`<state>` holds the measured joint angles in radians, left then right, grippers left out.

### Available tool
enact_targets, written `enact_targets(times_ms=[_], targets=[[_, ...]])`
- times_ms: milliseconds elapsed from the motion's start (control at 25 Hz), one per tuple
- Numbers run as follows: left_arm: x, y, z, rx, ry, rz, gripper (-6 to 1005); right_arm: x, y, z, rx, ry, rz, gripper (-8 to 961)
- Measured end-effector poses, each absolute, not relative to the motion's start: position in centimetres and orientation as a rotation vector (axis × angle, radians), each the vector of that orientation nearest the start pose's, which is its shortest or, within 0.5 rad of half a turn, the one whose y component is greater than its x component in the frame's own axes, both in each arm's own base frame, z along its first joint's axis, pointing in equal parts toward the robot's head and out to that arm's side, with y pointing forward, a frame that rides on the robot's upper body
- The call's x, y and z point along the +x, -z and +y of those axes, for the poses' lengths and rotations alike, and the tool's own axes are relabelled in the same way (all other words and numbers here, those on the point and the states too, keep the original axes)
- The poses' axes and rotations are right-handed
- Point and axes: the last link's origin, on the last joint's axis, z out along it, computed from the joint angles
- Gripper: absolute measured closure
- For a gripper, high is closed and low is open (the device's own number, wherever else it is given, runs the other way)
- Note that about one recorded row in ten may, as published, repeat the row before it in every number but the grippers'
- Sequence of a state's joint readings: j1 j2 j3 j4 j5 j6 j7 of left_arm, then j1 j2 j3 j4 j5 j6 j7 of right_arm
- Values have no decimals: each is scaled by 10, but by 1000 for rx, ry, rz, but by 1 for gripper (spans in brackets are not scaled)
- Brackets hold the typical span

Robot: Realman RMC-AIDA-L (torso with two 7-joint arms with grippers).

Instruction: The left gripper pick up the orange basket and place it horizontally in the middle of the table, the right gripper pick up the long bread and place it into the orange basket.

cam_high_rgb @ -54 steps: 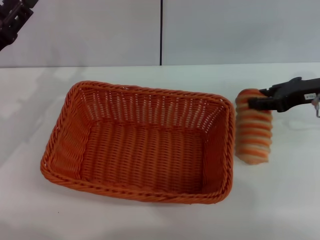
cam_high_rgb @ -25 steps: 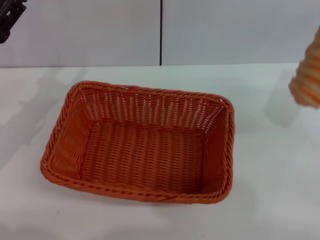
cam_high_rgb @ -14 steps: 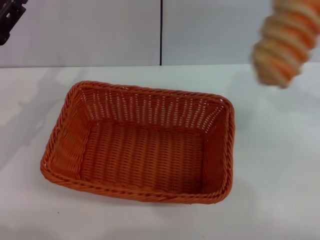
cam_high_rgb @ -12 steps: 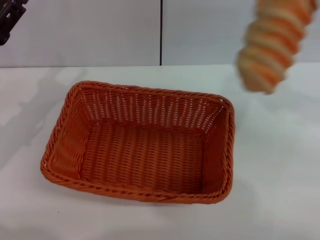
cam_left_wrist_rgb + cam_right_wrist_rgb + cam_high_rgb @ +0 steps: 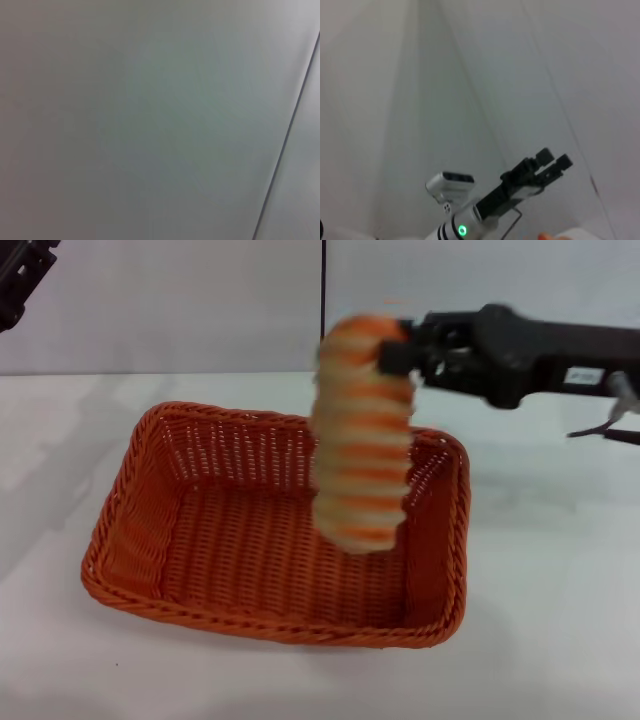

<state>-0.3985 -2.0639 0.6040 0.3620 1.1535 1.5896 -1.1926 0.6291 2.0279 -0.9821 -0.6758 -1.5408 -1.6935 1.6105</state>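
The orange basket [image 5: 200,540] lies lengthwise in the middle of the table [image 5: 550,600], with nothing inside it. My right gripper [image 5: 388,348] reaches in from the right, shut on the top end of the long bread [image 5: 362,440]. The bread hangs upright in the air over the right half of the basket, its lower end above the basket floor. My left gripper [image 5: 20,275] is raised at the far left edge of the head view, away from the basket. The right wrist view shows this left gripper [image 5: 554,158] far off, its fingers apart with nothing between them.
Bare white tabletop lies to the right of and in front of the basket. A pale grey wall with a dark vertical seam [image 5: 322,300] stands behind the table. The left wrist view shows only that wall.
The bread has swung in from the upper right to hang over the basket. The right arm has come into the head view with it. The basket and left arm have stayed put.
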Motion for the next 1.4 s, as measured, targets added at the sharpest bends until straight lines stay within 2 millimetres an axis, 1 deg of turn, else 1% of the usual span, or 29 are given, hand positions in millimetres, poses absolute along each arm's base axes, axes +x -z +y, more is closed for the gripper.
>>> enact_targets(times_ms=[280, 480, 520, 560, 600, 640, 760, 800, 840, 960, 1000, 1040, 1160, 1200, 1240, 1280, 1360, 1400], targets=[[-292, -64, 320, -1791, 1461, -688, 222, 173, -13, 345, -2858, -1179, 618, 599], [-296, -63, 318, -1714, 1460, -668, 221, 185, -19, 341, -2818, -1175, 634, 482], [-296, -63, 318, -1706, 1460, -667, 221, 194, -24, 340, -2770, -1185, 651, 458], [-297, -63, 318, -1702, 1461, -667, 221, 194, -24, 340, -2770, -1185, 651, 459], [-297, -63, 318, -1696, 1462, -670, 221, 204, -30, 338, -2716, -1201, 669, 459], [-297, -63, 318, -1696, 1462, -670, 220, 204, -30, 338, -2716, -1201, 669, 459], [-299, -63, 318, -1677, 1466, -681, 220, 222, -41, 330, -2627, -1218, 681, 461], [-299, -64, 319, -1669, 1469, -683, 219, 236, -50, 324, -2548, -1227, 680, 461], [-299, -64, 319, -1660, 1471, -684, 219, 236, -50, 324, -2548, -1227, 680, 461], [-302, -64, 319, -1621, 1484, -708, 218, 260, -65, 314, -2401, -1233, 667, 462], [-303, -64, 319, -1607, 1490, -723, 218, 277, -75, 305, -2300, -1229, 663, 462], [-303, -64, 319, -1607, 1490, -723, 218, 277, -75, 305, -2300, -1229, 663, 462], [-304, -64, 320, -1606, 1491, -734, 218, 299, -91, 293, -2160, -1214, 651, 461], [-304, -63, 320, -1601, 1498, -744, 218, 312, -102, 285, -2060, -1201, 637, 461], [-304, -63, 320, -1601, 1498, -744, 218, 312, -102, 285, -2060, -1201, 637, 461], [-304, -64, 320, -1594, 1503, -751, 218, 318, -108, 281, -2012, -1194, 629, 461], [-305, -62, 320, -1583, 1506, -768, 218, 331, -120, 272, -1903, -1174, 603, 461], [-305, -62, 321, -1580, 1506, -774, 218, 341, -129, 265, -1807, -1160, 592, 461]])
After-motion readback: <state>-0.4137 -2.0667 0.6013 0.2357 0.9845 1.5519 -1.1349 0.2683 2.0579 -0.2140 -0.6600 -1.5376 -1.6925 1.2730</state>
